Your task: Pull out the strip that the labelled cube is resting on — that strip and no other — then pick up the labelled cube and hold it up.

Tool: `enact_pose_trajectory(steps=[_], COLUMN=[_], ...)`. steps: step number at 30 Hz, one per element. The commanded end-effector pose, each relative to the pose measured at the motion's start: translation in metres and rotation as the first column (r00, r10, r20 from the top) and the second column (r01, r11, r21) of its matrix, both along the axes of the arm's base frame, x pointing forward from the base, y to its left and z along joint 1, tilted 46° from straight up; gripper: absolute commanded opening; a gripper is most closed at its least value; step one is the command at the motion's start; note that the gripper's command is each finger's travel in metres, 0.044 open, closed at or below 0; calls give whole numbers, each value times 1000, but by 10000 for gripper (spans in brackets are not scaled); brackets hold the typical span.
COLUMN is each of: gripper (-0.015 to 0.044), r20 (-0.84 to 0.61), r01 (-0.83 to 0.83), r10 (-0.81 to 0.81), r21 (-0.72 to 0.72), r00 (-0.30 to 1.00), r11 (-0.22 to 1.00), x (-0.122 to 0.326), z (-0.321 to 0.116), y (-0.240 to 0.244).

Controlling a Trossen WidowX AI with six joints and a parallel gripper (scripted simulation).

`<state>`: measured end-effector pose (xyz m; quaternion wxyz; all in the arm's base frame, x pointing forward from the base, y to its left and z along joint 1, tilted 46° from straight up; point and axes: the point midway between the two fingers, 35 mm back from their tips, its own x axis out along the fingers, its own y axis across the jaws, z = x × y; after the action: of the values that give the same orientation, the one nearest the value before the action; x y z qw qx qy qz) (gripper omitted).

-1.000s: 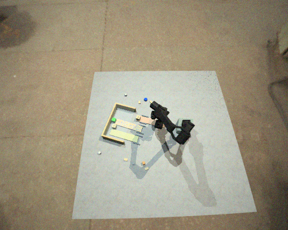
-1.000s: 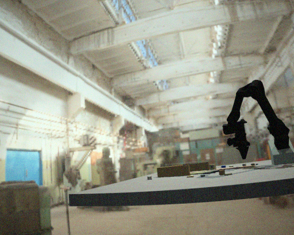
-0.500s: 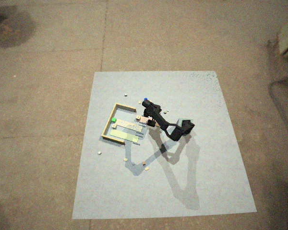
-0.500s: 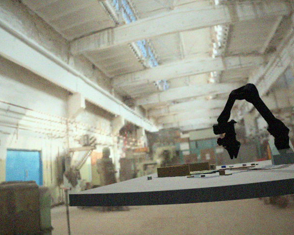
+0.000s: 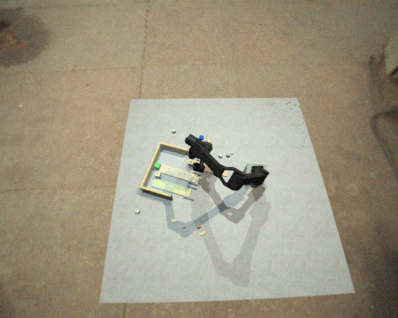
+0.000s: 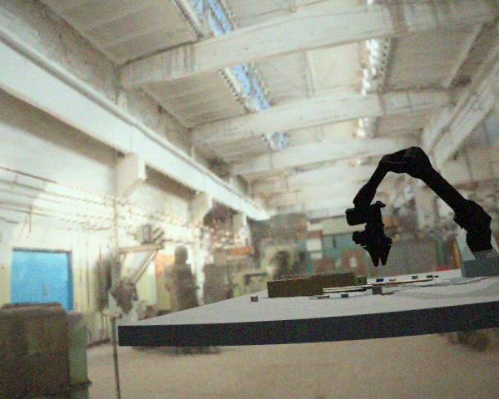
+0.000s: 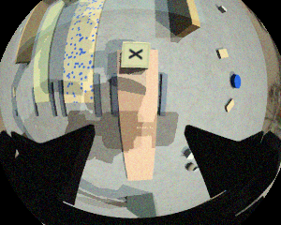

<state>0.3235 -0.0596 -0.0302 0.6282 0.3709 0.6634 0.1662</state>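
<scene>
Hovering above the table [image 6: 284, 319], the pincer [image 7: 140, 150] is spread wide, grasping nothing. Below it, a beige cube [image 7: 136, 55] marked with a black X rests on a flat, smooth peach strip's [image 7: 140, 131] far end, beside a blue-speckled strip [image 7: 80, 44].

The labelled cube [image 7: 136, 56] is seen ahead of the open gripper [image 7: 140, 144], on the far end of a strip [image 7: 140, 131] lying between its fingers.

Bright hall, white roof beams [image 6: 284, 38], blue door [image 6: 41, 278].
</scene>
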Motion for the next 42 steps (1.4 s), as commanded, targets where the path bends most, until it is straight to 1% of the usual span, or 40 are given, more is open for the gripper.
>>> enact_pose_trajectory(steps=[1,17,24,25,42], gripper=[440,440,256,250,250], r20=[-6,-3,-3,-3,-3], r01=[3,3,3,3,3], r10=[-3,-3,-3,-3,-3], r21=[7,7,6,6,7], r00=[1000,1000,1000,1000,1000], r11=[1000,1000,1000,1000,1000], x=[15,72,73,73,75], z=[-2,-5,-12,-13,-33], y=[-3,-14,-8,-7,13])
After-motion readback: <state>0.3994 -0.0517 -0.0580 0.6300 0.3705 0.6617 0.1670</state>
